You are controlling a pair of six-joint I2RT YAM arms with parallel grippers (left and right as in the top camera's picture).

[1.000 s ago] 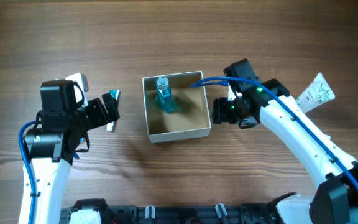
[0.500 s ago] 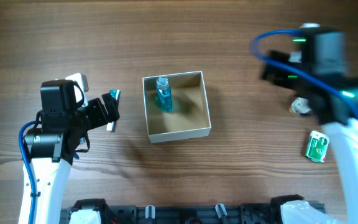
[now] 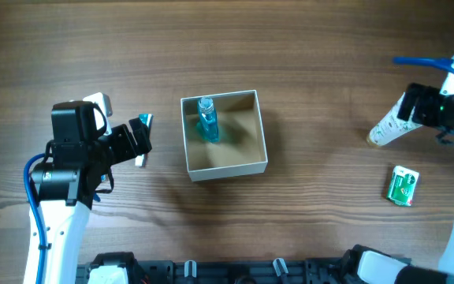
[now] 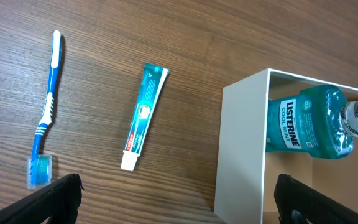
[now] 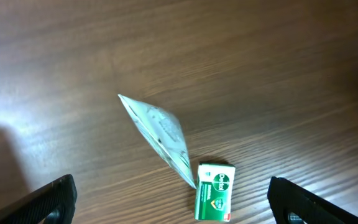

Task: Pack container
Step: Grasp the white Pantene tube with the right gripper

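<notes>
Cardboard box [image 3: 252, 162], white outside and tan inside, lidless: sitting at the middle of the desk [image 3: 290, 47], well away from the right gripper [image 5: 171, 185] and near the left gripper [image 4: 178, 183], off that gripper's right finger.

Contents: one blue-green mouthwash bottle [image 3: 207, 120], standing against the box's far left side. The rest of the floor is showing bare.

Right gripper: hanging at the desk's far right edge with its fingers spread wide and holding nothing.
- White tube [image 5: 160, 137]: standing on its cap below this gripper, between the finger lines.
- Green packet [image 5: 215, 190]: lying on the desk near the tube's narrow end, on the gripper's near side.

Left gripper: also spread wide and empty, hovering over the desk.
- Toothpaste [image 4: 143, 115]: lying ahead of it, roughly midway between the fingers.
- Toothbrush [image 4: 47, 106]: lying further toward its left finger, well apart from the toothpaste.

Step in hand, as judged: the right gripper is lining up to take the white tube.

Handling notes:
- The tube is slanting across the finger line, so turning the wrist until the fingers are crossing its short width looks wise.
- Closing on the fuller middle should keep the tube upright, rather than on the flat crimped end.
- Dropping straight down, clear of the green packet, should avoid nudging it.
- The tube is soft, so a gentle squeeze is likely enough.
- The bare part of the box beside the bottle is looking like the best place to lay it.
</notes>
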